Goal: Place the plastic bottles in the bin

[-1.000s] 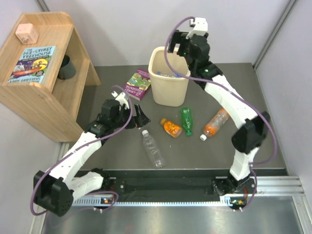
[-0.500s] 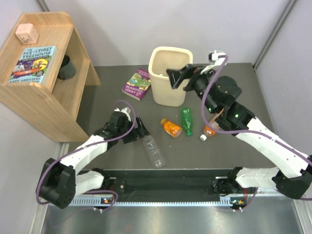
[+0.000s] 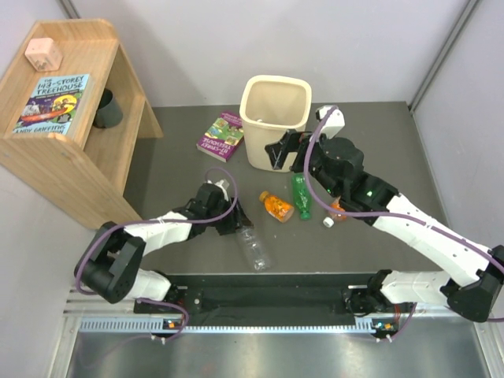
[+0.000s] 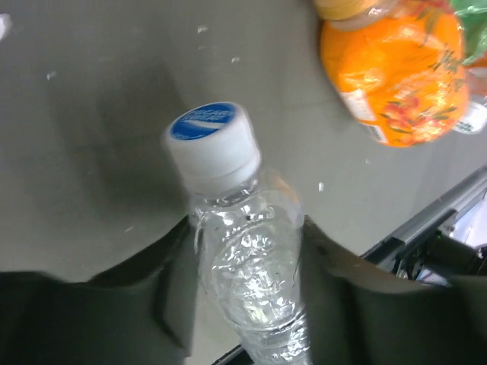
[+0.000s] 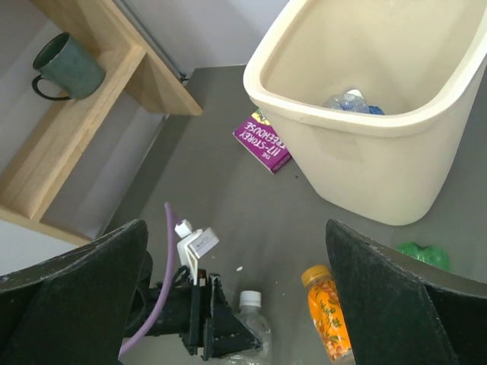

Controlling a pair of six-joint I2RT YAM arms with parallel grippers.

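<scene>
Plastic bottles [image 3: 301, 195] — four lie on the surface [image 3: 181, 173], one seemingly inside the bin [image 5: 365, 175]; left pincer [image 4: 247, 236] is closing on the clear bottle [image 3: 253, 246], right pincer [image 5: 236, 236] gapes empty.

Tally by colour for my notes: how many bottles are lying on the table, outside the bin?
Clear bottle: 1
Green bottle: 1
Orange bottles: 2
Total: 4
</scene>
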